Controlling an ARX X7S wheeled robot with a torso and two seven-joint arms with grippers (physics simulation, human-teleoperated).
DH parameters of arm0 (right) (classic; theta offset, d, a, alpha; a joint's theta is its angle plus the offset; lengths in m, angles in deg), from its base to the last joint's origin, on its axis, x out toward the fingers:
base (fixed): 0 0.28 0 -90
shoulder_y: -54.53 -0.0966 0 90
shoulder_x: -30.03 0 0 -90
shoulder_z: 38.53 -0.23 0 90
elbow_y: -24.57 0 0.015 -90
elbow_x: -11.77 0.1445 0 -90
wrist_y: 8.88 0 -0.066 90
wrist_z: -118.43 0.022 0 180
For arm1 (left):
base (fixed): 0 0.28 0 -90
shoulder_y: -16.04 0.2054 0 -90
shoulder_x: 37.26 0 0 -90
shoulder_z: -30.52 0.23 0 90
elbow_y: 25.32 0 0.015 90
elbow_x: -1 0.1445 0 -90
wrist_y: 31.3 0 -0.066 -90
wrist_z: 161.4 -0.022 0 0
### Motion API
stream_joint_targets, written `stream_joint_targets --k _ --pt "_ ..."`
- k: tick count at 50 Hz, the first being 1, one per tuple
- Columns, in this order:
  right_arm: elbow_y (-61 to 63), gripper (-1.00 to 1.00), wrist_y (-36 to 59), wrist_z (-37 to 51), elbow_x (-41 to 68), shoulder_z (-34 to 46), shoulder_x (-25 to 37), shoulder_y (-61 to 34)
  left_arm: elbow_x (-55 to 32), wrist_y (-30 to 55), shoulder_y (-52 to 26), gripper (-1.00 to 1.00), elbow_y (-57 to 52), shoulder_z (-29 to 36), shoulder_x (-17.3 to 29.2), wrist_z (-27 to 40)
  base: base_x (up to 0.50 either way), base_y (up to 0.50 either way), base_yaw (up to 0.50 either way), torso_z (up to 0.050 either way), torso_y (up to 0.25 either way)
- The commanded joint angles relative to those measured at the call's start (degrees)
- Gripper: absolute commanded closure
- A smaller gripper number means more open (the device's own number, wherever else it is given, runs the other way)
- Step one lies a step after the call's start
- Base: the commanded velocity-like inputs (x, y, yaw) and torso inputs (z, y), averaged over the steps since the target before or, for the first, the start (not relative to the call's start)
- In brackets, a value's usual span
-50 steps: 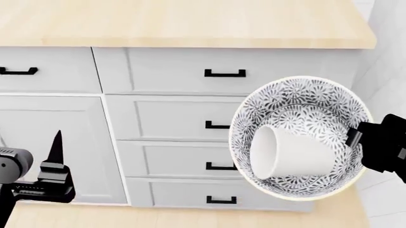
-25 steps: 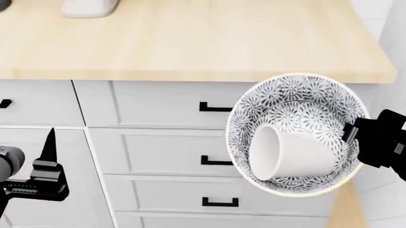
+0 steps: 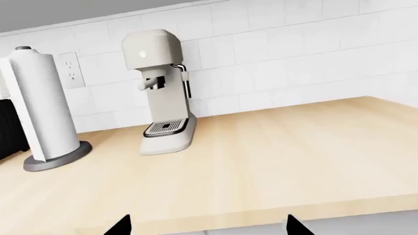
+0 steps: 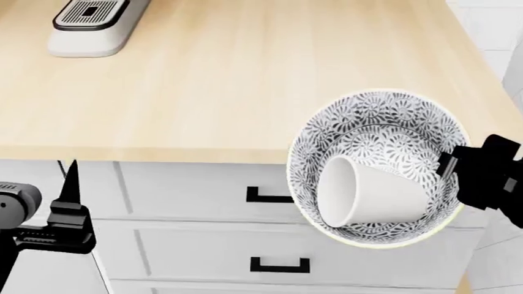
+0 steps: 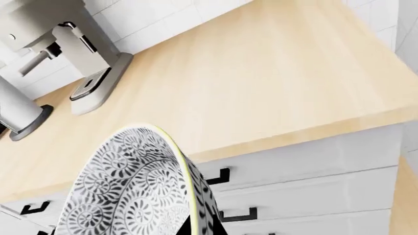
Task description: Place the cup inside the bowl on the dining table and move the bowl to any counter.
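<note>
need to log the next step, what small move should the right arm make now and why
Probably carry the bowl forward over the counter, then lower it. The right gripper holds its rim, the cup lies on its side inside, and the bowl overhangs the counter's front edge above the drawers.

A: Can we read any text, brand or number here?

B: No, we find none. The coffee machine (image 3: pixel 160 93) carries only a small round mark, too small for us to read.

Right end effector (image 4: pixel 454 168) is clamped at one side, while left end effector (image 4: pixel 70 184) hangs empty, fingers spread.
</note>
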Motion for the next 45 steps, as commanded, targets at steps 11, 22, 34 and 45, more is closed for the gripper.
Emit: stream_joint_targets --k 11,22,34,45 --pt "-0.1 1.0 -0.5 -0.7 -0.2 0.0 -0.7 -0.8 -0.5 -1.6 1.6 -1.0 -0.4 -1.6 1.2 -0.4 0.5 -0.03 0.0 0.0 0.001" --pt "-0.3 1.0 -0.7 -1.1 -0.6 0.4 -1.0 -0.7 -2.4 -3.4 5.3 -1.0 -2.3 -4.7 4.5 -0.9 0.5 -0.03 0.0 0.0 0.002" --pt "-0.6 1.0 -1.0 -1.6 -1.1 0.9 -1.4 -0.4 -0.5 -1.1 0.8 -1.0 0.1 -1.0 0.6 0.0 0.5 -0.03 0.0 0.0 0.002" --pt "-0.4 1.0 -1.4 -1.4 -0.5 0.8 -1.7 0.1 -1.1 -1.3 0.9 -1.0 -0.3 -1.7 1.1 0.1 0.5 -0.03 0.0 0.0 0.001"
